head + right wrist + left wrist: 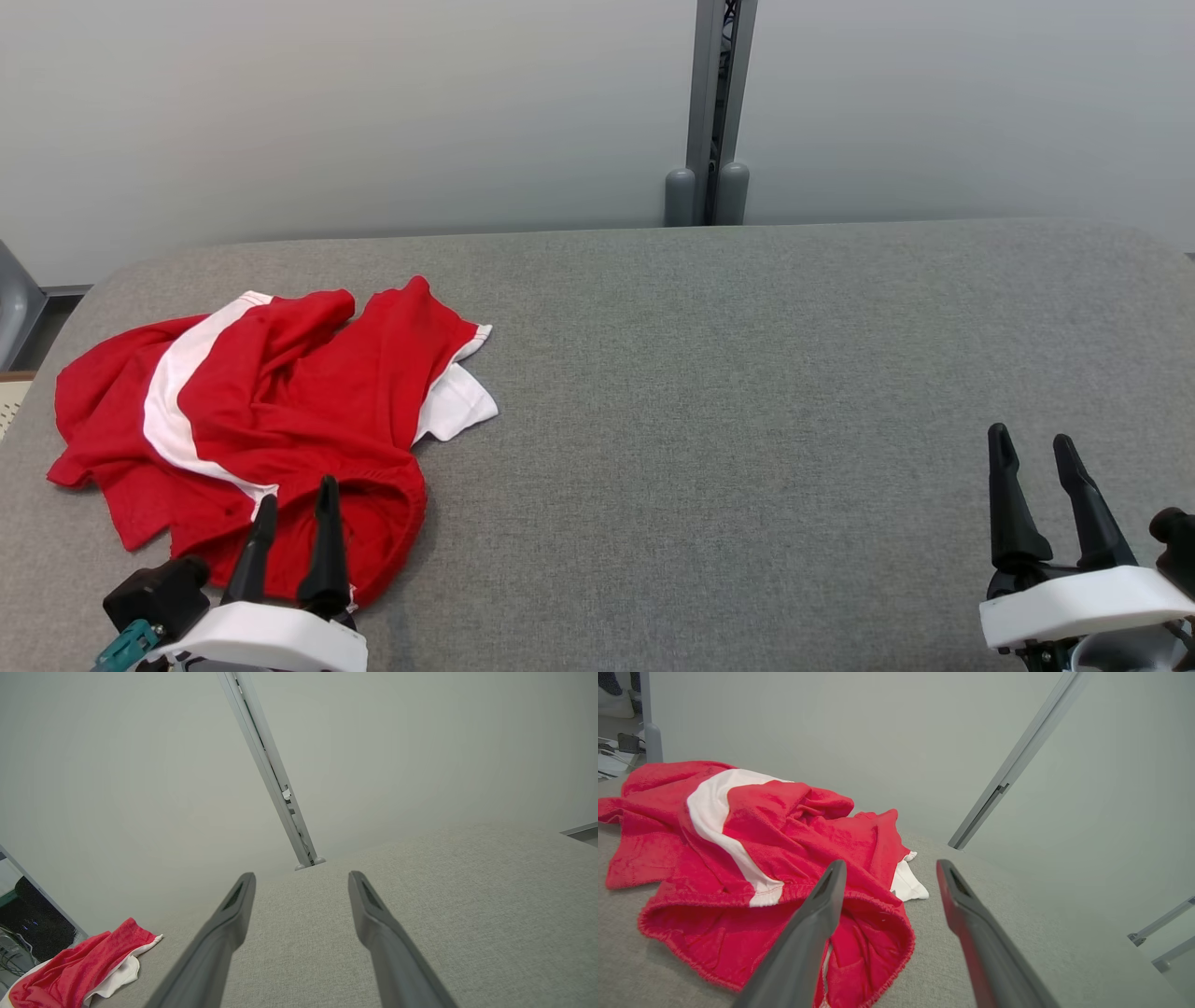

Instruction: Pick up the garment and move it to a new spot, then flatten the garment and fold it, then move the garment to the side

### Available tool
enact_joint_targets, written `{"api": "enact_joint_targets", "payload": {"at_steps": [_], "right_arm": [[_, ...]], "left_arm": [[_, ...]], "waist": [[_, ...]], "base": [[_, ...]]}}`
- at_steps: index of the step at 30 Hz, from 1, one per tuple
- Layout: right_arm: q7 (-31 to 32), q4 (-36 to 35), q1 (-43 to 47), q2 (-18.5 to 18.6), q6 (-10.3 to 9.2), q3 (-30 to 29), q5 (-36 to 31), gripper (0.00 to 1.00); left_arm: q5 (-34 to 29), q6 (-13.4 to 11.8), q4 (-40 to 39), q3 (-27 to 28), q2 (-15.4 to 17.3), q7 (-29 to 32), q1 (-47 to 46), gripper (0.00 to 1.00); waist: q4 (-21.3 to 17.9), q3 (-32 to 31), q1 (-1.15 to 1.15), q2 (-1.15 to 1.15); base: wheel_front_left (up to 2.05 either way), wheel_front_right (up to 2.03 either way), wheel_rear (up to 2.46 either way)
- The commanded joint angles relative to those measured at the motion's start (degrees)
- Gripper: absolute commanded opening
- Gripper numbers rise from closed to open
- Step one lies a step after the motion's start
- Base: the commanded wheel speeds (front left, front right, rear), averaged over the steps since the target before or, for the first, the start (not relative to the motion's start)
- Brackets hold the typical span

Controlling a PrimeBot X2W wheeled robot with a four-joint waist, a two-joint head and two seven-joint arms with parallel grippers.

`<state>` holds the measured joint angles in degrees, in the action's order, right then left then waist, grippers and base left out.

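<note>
A crumpled red garment [280, 411] with white stripes lies bunched at the left of the grey padded table [747, 420]. My left gripper [297, 493] hovers open at the garment's near edge, fingertips over the red hem. In the left wrist view the garment [784, 849] sits just beyond the left gripper [889, 868], one finger over its waistband opening, nothing between the fingers. My right gripper [1032, 446] stands open over bare table at the lower right, far from the cloth. In the right wrist view the right gripper [301, 879] is empty and the garment [79, 968] shows at the far lower left.
A grey wall with a vertical metal post [714, 112] stands right behind the table's far edge. The table's left edge runs close beside the garment, with a grey chair part [14, 313] and clutter beyond. Bare grey surface stretches from the middle to the right.
</note>
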<state>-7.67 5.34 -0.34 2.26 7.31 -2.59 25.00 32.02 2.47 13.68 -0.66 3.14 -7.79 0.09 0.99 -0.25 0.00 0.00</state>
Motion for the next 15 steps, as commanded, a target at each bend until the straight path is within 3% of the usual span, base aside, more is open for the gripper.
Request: {"api": "enact_joint_targets", "payload": {"at_steps": [1, 15], "right_arm": [[-0.71, -0.91, -0.12, 0.45, 0.21, -0.04, -1.43, 1.00], [-2.75, -1.50, 0.24, 0.59, 0.23, -0.12, -10.13, 1.00]], "left_arm": [[-1.42, -0.06, -0.46, 0.02, 0.58, -0.51, -0.21, 1.00], [-9.95, 0.11, -0.14, -0.26, 0.80, -2.53, -0.42, 1.00]], "waist": [[0.06, 0.00, 0.00, 0.00], [-0.36, -0.14, 0.00, 0.00]], "base": [[0.00, 0.00, 0.00], [0.00, 0.00, 0.00]]}}
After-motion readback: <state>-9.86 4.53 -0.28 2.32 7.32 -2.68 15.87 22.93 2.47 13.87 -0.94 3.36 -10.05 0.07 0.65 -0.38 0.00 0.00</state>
